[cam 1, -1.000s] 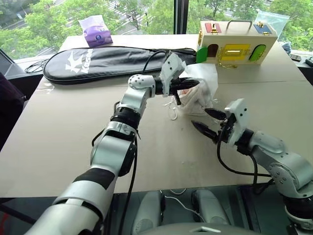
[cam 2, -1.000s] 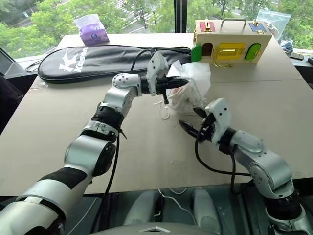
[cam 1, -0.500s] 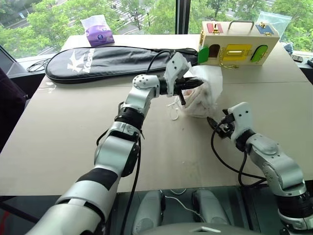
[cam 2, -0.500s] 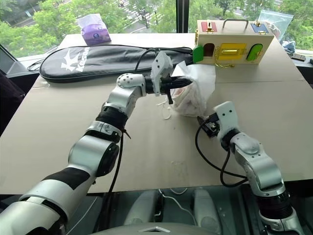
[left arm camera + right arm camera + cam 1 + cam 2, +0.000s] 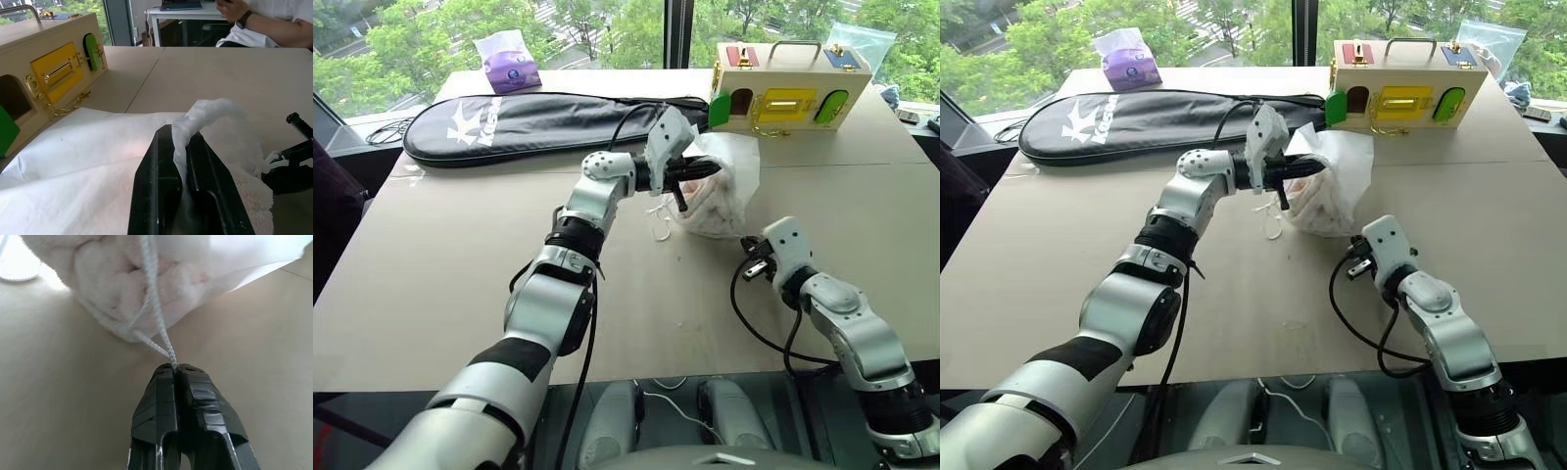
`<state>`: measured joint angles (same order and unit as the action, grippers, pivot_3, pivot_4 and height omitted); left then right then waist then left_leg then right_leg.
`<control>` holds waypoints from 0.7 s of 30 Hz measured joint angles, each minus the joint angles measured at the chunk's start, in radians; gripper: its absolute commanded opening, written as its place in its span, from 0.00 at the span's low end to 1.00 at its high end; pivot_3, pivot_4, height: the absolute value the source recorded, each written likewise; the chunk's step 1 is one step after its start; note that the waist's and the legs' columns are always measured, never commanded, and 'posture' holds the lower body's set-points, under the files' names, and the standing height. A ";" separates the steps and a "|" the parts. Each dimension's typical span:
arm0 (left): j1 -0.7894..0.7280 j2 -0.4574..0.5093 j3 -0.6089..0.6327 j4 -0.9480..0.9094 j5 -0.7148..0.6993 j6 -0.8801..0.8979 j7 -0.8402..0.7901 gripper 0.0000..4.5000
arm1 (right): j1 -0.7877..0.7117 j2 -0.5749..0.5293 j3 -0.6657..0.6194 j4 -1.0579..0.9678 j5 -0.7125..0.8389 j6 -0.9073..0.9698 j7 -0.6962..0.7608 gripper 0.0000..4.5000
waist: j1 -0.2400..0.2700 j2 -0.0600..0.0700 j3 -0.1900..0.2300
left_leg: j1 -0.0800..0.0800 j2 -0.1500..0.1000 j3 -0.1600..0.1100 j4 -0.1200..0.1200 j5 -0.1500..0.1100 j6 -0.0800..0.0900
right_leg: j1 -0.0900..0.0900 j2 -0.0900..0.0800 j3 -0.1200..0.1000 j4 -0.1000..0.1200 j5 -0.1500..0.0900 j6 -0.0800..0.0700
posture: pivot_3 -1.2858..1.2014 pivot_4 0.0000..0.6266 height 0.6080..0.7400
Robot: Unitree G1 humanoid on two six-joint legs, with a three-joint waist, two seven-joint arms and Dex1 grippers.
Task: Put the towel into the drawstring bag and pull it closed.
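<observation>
On the table (image 5: 431,284), the left gripper (image 5: 182,161) pinches the rim of the white drawstring bag (image 5: 729,181) with the towel (image 5: 122,284) bulging from it, while the right gripper (image 5: 177,369) is clamped on the bag's cord (image 5: 155,333).

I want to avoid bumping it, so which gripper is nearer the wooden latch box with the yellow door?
Left. The left gripper, clamped on the white drawstring bag, sits just in front of the wooden latch box; the right gripper, pinching the bag's thin white cord, is closer to the robot.
</observation>
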<state>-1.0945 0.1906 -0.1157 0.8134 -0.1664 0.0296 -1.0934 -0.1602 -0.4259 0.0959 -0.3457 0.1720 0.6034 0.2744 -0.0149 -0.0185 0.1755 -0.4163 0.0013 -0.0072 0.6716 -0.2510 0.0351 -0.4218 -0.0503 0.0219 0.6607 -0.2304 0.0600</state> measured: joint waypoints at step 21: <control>0.509 0.371 0.124 -0.534 -0.186 0.421 -0.020 0.46 | 0.022 0.037 -0.029 -0.025 -0.008 0.019 0.005 0.00 | 0.013 0.000 0.000 | 0.001 0.003 -0.003 0.004 0.000 0.000 | 0.003 -0.002 -0.002 0.001 0.000 0.000 | 0.52 0.24 1.00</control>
<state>-0.5859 0.5614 0.0081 0.2796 -0.3527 0.4505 -1.1130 -0.1385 -0.3890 0.0672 -0.3712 0.1637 0.6227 0.2790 -0.0019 -0.0184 0.1752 -0.4158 0.0038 -0.0101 0.6755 -0.2509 0.0348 -0.4191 -0.0522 0.0196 0.6619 -0.2303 0.0596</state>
